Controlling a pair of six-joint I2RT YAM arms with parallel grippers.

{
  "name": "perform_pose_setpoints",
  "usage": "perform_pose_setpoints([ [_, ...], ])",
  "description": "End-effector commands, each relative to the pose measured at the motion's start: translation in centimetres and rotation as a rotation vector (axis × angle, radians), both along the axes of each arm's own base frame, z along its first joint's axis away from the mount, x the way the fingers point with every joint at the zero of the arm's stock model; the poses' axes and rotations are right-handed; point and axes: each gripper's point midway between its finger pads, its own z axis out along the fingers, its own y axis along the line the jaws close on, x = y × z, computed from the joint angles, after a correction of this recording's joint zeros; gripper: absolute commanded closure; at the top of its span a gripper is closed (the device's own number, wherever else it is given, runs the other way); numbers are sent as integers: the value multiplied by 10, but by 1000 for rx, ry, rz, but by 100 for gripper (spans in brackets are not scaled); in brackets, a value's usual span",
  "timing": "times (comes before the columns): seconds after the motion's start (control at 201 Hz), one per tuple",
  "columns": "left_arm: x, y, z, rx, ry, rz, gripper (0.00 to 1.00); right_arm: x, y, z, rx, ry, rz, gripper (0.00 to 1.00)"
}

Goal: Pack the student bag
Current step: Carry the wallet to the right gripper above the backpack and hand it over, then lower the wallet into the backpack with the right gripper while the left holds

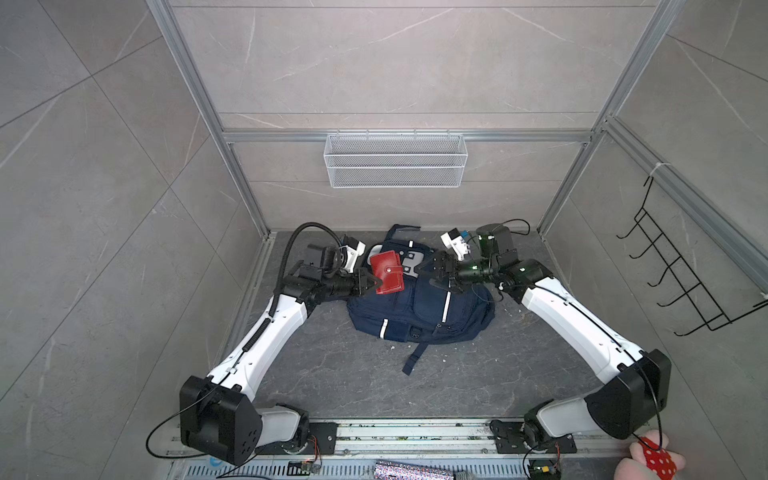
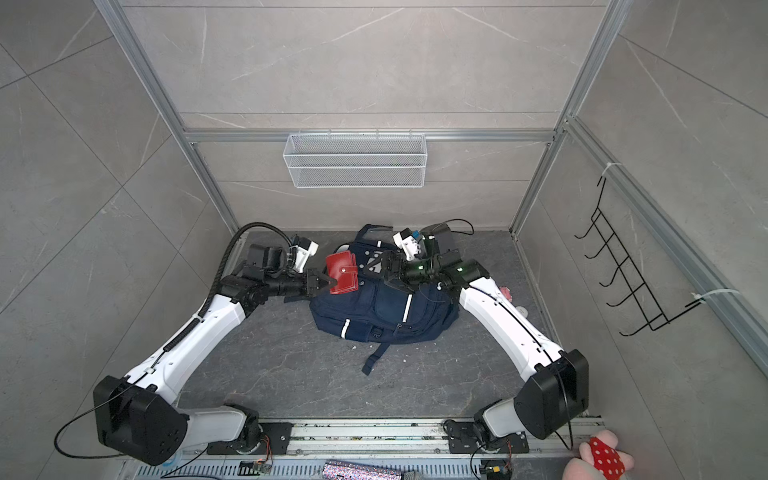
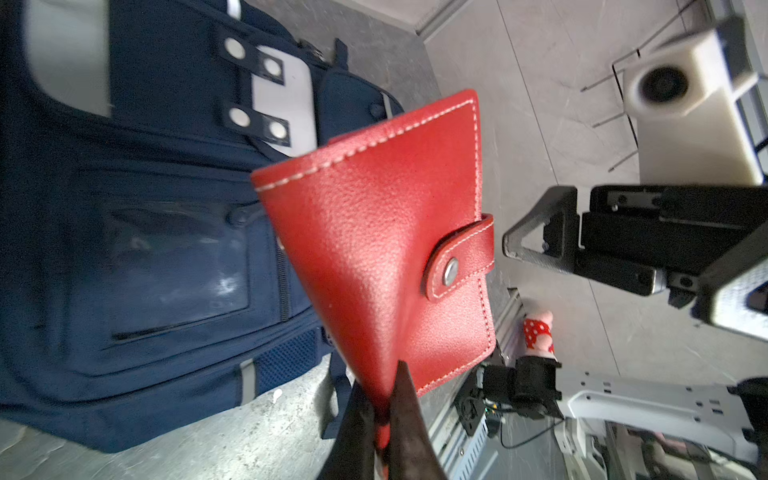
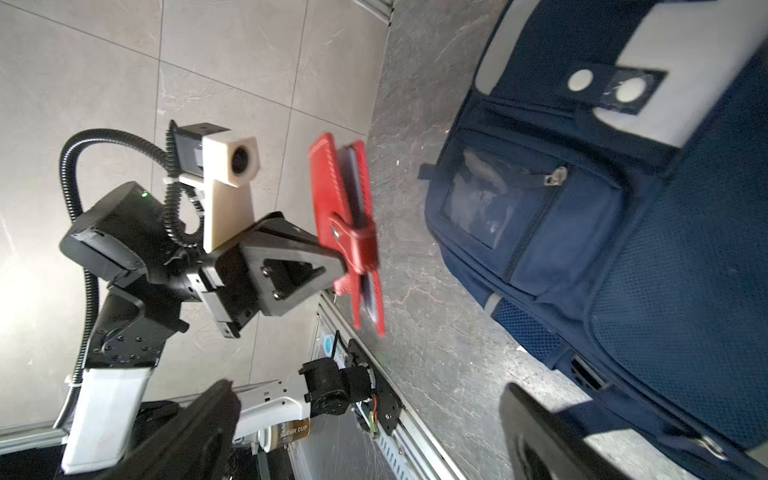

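Mid-floor in both top views, student bag [image 1: 419,309] lies flat, front up. From 9 o'clock, left gripper [image 1: 376,283] is clamped on red wallet [image 1: 386,272] over the bag's 10 o'clock corner. At its 1 o'clock, right gripper [image 1: 433,272] hovers, jaws wide apart. Left wrist: fingers [image 3: 405,417] pinch the wallet's edge (snap strap fastened). Right wrist: wallet hangs clear of the bag.
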Motion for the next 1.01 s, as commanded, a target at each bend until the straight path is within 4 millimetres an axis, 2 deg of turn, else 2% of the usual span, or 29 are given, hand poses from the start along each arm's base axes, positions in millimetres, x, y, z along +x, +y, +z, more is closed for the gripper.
perform_pose_setpoints([
  [0.0, -7, -32, 41, -92, -146, -147, 100, 1, 14, 16, 66, -39, 90, 0],
  [0.159, -9, -63, 32, -83, -133, -203, 100, 9, 20, -6, 43, 25, 142, 0],
  [0.209, -6, -70, 29, -68, -126, -203, 100, 11, 18, -14, 15, 31, 151, 0],
  [0.284, -9, -76, 28, -43, -111, -222, 100, 17, 20, -16, 32, 22, 139, 0],
  [0.324, -10, -77, 28, -40, -114, -224, 100, 21, 22, -16, 52, 19, 119, 2],
  [0.388, -11, -78, 30, -47, -110, -227, 100, 22, 22, -14, 70, 21, 105, 12],
  [0.448, -11, -78, 29, -39, -102, -229, 100, 17, 20, -14, 48, 14, 122, 22],
  [0.493, -11, -77, 28, -39, -102, -225, 100, 13, 16, -17, 22, 8, 135, 26],
  [0.622, -9, -77, 24, -66, -97, -197, 100, 9, 1, -27, -15, 13, 84, 26],
  [0.732, -11, -78, 19, -63, -85, -204, 100, 1, -5, -30, -18, 16, 82, 27],
  [0.891, -9, -77, 15, -56, -82, -190, 100, -7, -15, -25, -7, -9, 91, 28],
  [0.971, -13, -82, 20, -64, -94, -202, 100, -7, -14, -28, 13, -16, 88, 32],
  [1.006, -14, -82, 19, -63, -92, -205, 100, -6, -13, -30, 21, -11, 87, 38],
])
